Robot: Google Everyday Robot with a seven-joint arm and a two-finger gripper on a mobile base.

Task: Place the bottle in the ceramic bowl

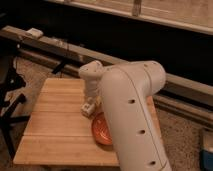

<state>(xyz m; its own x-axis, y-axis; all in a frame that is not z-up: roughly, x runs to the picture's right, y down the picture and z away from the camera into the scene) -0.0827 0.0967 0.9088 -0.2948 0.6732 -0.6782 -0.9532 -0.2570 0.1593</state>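
Observation:
The ceramic bowl (pixel 101 131), glossy orange-red, sits on the wooden table (pixel 55 125) right of its middle, and my arm hides its right part. My gripper (pixel 89 106) hangs from the white wrist just above and left of the bowl's far rim. It is a small whitish oblong thing with dark marks, close over the table top. I cannot tell whether the bottle is held or resting on the wood.
My thick white arm (pixel 130 115) fills the right half of the table view. A dark stand (pixel 12 105) is at the table's left edge. A long low ledge (pixel 60 47) with a small white box (pixel 35 33) runs behind the table.

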